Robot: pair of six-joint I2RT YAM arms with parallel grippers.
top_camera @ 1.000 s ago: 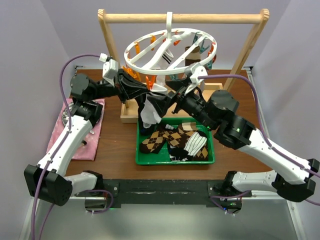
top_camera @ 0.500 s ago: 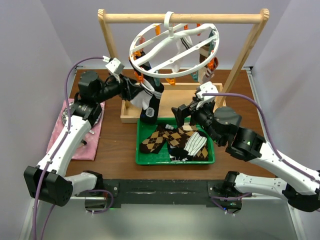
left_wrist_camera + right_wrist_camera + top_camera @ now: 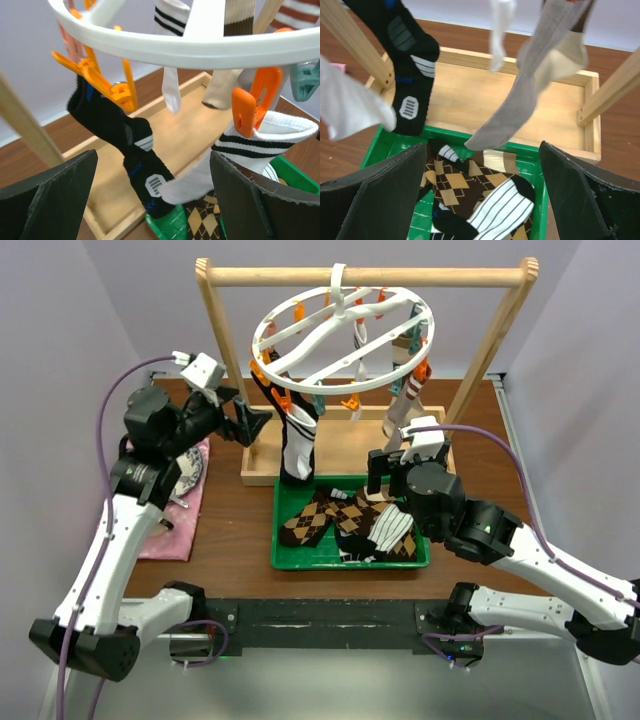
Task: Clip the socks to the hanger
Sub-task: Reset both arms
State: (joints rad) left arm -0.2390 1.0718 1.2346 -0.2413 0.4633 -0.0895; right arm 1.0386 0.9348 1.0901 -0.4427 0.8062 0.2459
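Left gripper [image 3: 250,424] has let go and pulled back left, off the hanger [image 3: 340,315], jaws spread, empty. Right gripper [image 3: 384,472] has backed off too, now over the green tray's [image 3: 277,532] rear edge, jaws apart. Black-striped white sock [image 3: 298,445] now hangs free from an orange peg [image 3: 283,400] at the ring's front left. Hanger sits nearer level than half a second ago.

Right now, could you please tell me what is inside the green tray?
Brown argyle socks and a black-and-white striped sock lie piled in the tray; anything beneath them is hidden.
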